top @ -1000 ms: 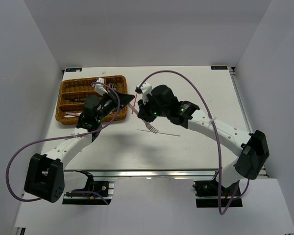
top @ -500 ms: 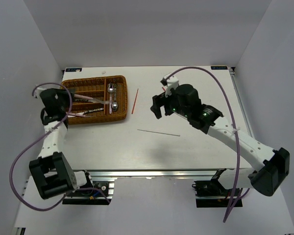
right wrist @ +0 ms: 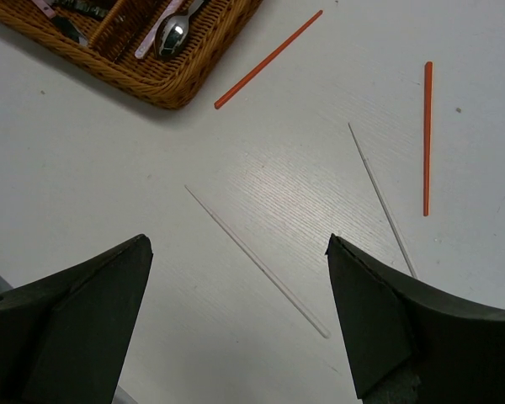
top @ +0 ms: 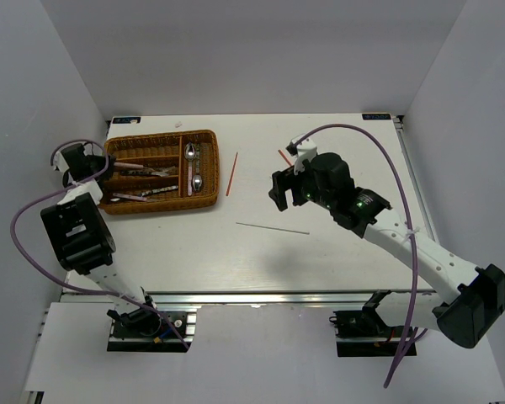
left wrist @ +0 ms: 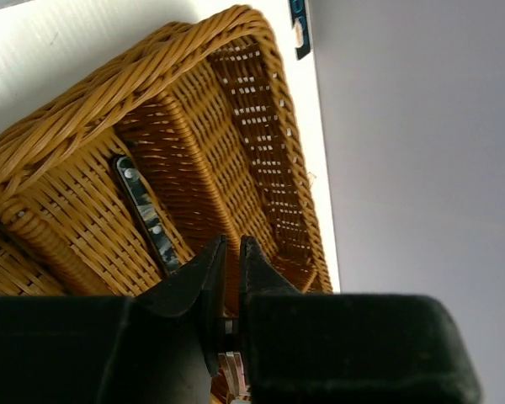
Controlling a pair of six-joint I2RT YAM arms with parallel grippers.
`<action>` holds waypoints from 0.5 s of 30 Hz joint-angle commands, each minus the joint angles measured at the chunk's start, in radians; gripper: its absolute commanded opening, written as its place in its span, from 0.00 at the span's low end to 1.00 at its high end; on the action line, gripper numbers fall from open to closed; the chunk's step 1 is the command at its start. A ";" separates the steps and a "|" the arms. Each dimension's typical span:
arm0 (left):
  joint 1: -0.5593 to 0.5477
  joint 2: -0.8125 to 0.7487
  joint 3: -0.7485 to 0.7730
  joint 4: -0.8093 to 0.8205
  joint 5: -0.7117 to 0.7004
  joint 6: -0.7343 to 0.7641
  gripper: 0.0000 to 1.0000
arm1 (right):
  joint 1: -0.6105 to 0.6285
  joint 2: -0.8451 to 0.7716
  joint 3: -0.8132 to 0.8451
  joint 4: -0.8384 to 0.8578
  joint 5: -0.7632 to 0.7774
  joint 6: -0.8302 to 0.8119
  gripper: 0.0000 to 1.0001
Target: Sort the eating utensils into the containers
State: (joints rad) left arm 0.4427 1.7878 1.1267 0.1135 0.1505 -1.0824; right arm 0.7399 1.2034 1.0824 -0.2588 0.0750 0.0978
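**Holder.** Rectangular brown woven wicker cutlery tray point(top: 160, 134) point(left wrist: 151, 63) point(right wrist: 164, 88), flat on the white counter point(top: 337, 135). It has long compartments running its length and one cross compartment at its right end.

**Contents of the tray.**
- Two silver metal spoons point(top: 191, 153) point(right wrist: 172, 34) lie in the cross compartment, bowls up.
- A dark-handled riveted knife point(left wrist: 147, 220) lies along the floor of a long compartment.
- A pink-handled slim utensil point(top: 131, 197) lies in the long compartment nearest the arms.
- Further dark and silver pieces lie in the middle and nearest long compartments, too small to name.

**Loose pieces outside the tray.**
- One thin red-orange chopstick point(top: 231, 173) point(right wrist: 268, 59) lies on the counter just beside the tray's spoon end, not touching it.
- A second red-orange chopstick point(top: 283, 156) point(right wrist: 427, 139) lies well apart from the tray, beyond the first.
- Two thin white sticks point(right wrist: 257, 261) point(right wrist: 383, 202) lie on the counter away from the tray, between the two chopsticks in the right wrist view. They are apart from each other.

**Left fingers** point(top: 101, 168) point(left wrist: 194, 278). They sit at the tray's left end, over its rim, pointing into the tray. Only a narrow slit shows between them. Something pale shows low in the slit, and I cannot tell whether it is a held piece.

**Right fingers** point(top: 275, 181) point(right wrist: 76, 311). They hang above the counter well to the right of the tray, over the white sticks. They are spread wide and hold nothing.
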 commanded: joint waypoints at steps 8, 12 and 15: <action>-0.007 -0.002 0.042 0.026 0.061 0.022 0.98 | -0.007 0.064 0.028 0.029 -0.023 -0.015 0.89; -0.009 -0.037 0.076 -0.087 0.031 0.068 0.98 | -0.008 0.122 0.030 0.026 -0.050 -0.007 0.89; -0.009 -0.057 0.138 -0.232 -0.057 0.134 0.98 | -0.008 0.169 0.034 0.007 -0.052 -0.018 0.89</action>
State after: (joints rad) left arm 0.4389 1.8042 1.1797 0.0235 0.1696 -1.0264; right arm 0.7387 1.3369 1.0828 -0.2604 0.0422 0.0940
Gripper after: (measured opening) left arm 0.981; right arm 0.894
